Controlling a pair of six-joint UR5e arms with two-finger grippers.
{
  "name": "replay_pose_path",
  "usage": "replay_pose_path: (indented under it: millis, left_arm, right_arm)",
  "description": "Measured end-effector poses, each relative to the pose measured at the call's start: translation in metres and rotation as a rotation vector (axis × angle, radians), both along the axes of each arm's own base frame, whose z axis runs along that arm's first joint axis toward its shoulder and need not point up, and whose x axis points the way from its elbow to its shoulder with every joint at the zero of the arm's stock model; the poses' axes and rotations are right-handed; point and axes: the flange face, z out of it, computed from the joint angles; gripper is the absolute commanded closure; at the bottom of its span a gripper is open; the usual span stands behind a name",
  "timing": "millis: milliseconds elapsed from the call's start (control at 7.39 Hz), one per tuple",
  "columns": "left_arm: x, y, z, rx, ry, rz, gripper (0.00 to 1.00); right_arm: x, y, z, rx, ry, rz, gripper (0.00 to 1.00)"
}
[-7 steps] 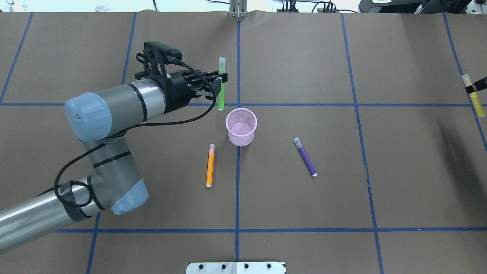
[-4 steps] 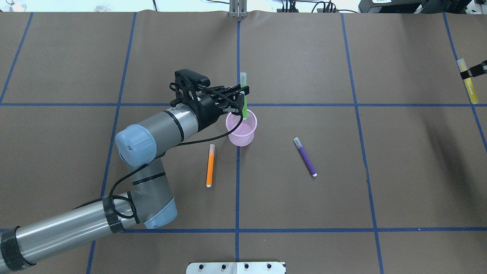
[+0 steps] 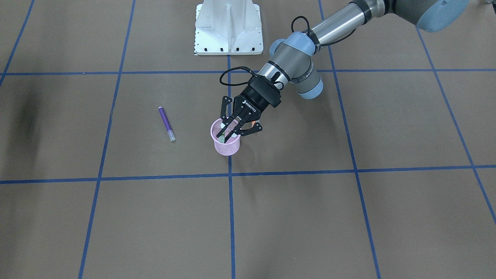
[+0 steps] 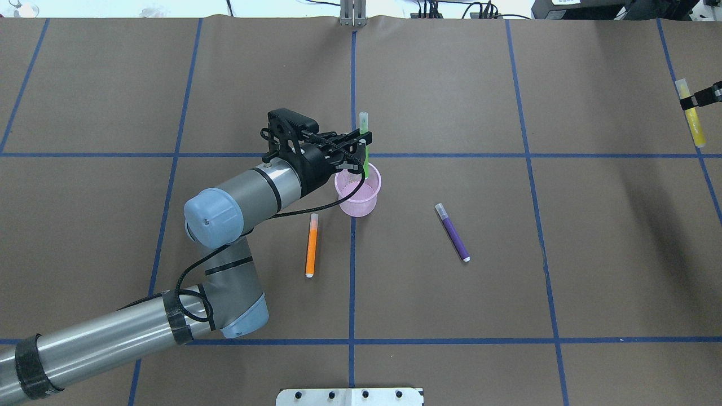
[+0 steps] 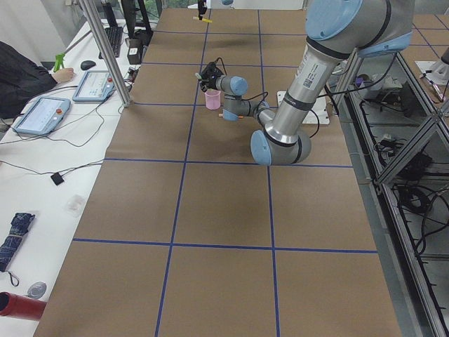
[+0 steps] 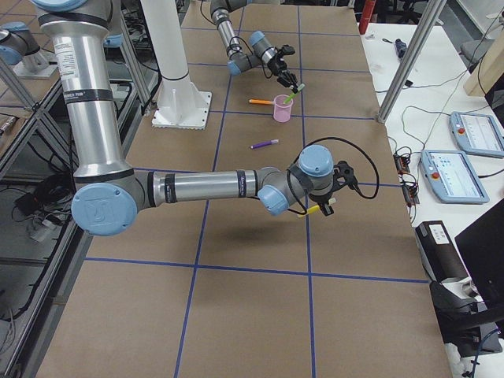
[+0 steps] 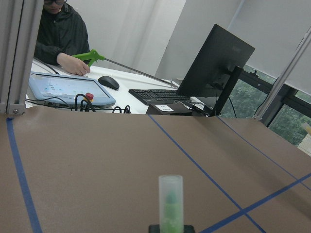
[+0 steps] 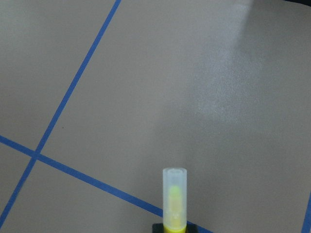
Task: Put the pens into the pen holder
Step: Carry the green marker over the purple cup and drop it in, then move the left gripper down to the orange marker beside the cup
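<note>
My left gripper is shut on the green pen and holds it at a slant, cap end up, with its lower end inside the rim of the pink mesh pen holder. The front view shows the left gripper right over the holder. The green pen's cap shows in the left wrist view. The orange pen lies left of the holder. The purple pen lies to its right. My right gripper, at the right edge, is shut on a yellow pen, also seen in the right wrist view.
The table is covered in brown paper with blue tape lines. The robot's white base plate is at the near edge. An operator and tablets are beyond the far edge.
My left gripper carried the green pen right and toward the holder, and the pen's lower end now sits inside the rim. My right gripper drifted slightly away with the yellow pen.
</note>
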Motion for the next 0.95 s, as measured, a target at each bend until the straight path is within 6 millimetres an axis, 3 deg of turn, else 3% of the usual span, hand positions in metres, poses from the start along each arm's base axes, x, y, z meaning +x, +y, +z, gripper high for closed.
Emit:
replay_pose_path:
  millis: [135,406,947]
  left_arm:
    - [0.002,0.000,0.004,-0.003,-0.007,0.002,0.60]
    - [0.004,0.002,0.008,-0.007,-0.014,0.009,0.19]
    - [-0.001,0.005,-0.004,0.000,0.006,0.021,0.12]
  right_arm:
    - [0.000,0.000,-0.003,0.006,-0.002,0.000,1.00]
    - [0.000,0.000,-0.014,0.027,-0.006,0.000,1.00]
    - [0.001,-0.001,-0.053,0.091,-0.022,0.011,1.00]
